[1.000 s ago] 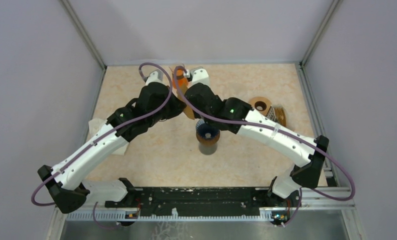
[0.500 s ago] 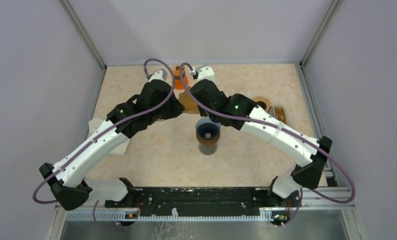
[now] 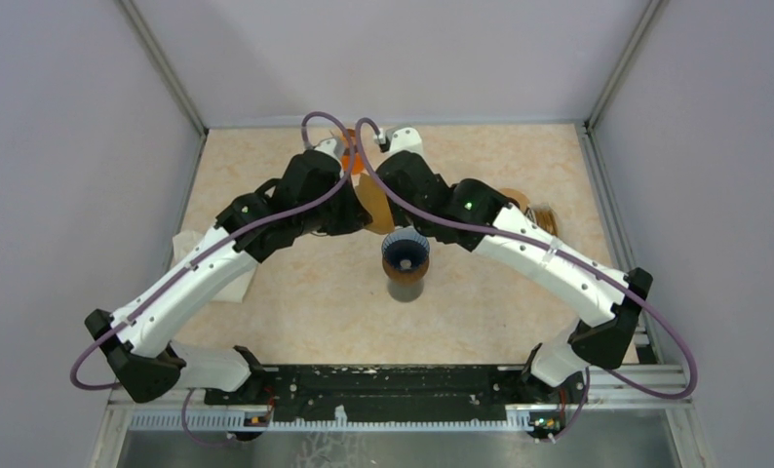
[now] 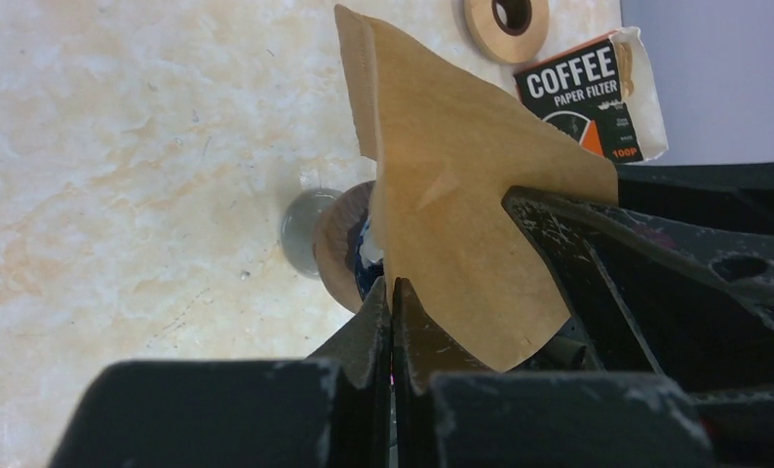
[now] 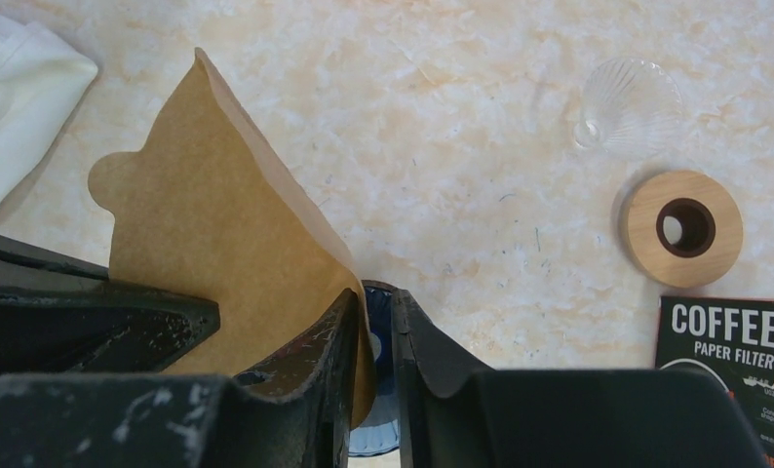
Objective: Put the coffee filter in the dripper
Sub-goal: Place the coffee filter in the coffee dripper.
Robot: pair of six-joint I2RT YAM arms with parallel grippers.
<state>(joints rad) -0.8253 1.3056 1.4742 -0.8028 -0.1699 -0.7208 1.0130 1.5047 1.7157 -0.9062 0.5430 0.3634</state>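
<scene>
A brown paper coffee filter (image 3: pixel 373 200) hangs in the air between my two wrists, just behind the dripper (image 3: pixel 405 255). The dripper is blue and ribbed, with a wooden collar, and sits on a glass. My left gripper (image 4: pixel 393 288) is shut on the lower edge of the filter (image 4: pixel 451 195). My right gripper (image 5: pixel 371 297) stands slightly open. The filter (image 5: pixel 217 253) lies against the right gripper's left finger, and the blue dripper (image 5: pixel 373 341) shows through the gap. In the top view both sets of fingertips are hidden under the wrists.
A black coffee paper filter box (image 3: pixel 544 224) and a wooden ring (image 3: pixel 508 203) lie at the right. A clear ribbed glass dripper (image 5: pixel 632 102) sits beyond the ring. A white cloth (image 3: pixel 208 278) lies at the left, and an orange object (image 3: pixel 354 161) at the back.
Both wrists have shifted a little to the right, carrying the filter closer to the dripper.
</scene>
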